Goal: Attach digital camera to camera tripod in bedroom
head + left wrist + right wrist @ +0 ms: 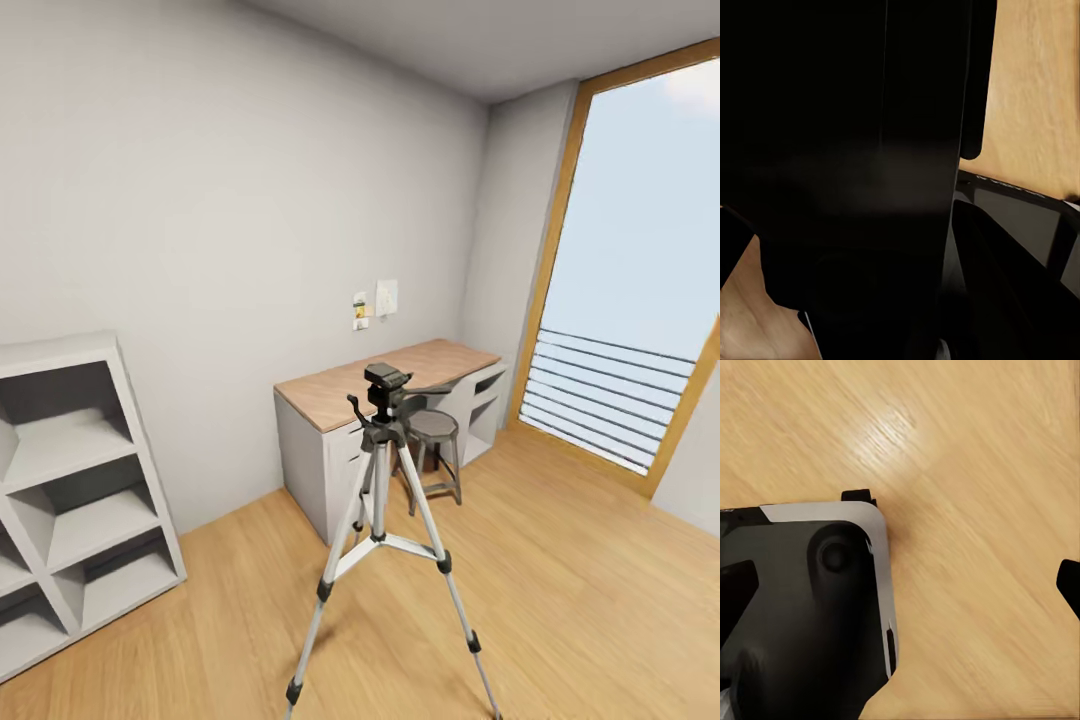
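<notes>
The right hand is open, but the left hand's opening isn't showing clearly enough to tell. The right wrist view is looking down at the floor (967,472) past the robot's dark base (802,607). The tripod (385,520) is standing on the planks before the tabletop (390,370) and stool (433,428) (shelf (70,480) cubbies sitting bare).

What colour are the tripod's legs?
Silver-white with black joints, on the camera tripod; head view.

Stool (435,440) (and desk (400,370)) behind tripod (385,520)
</notes>
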{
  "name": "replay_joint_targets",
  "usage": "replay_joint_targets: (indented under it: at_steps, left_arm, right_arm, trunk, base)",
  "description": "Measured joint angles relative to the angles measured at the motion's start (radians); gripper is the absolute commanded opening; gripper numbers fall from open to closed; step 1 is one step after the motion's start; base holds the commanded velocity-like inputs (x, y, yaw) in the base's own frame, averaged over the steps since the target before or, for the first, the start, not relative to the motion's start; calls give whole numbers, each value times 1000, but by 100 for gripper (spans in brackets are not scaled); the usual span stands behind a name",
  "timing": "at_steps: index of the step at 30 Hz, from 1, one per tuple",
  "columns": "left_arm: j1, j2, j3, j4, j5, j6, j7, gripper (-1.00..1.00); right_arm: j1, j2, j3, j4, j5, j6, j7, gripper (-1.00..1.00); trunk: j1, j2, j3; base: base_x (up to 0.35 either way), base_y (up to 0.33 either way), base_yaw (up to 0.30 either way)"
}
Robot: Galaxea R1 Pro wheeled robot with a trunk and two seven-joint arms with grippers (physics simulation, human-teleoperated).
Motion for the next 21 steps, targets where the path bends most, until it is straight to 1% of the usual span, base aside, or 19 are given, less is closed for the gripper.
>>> replay_joint_targets:
  at_steps: [21]
  left_arm:
    - [0, 0, 0, 0, 0, 0, 0, -100]
  right_arm:
    - [0, 0, 0, 0, 0, -2, 0, 100]
  trunk:
    - [0, 0, 0]
  base:
    - [0, 0, -295]
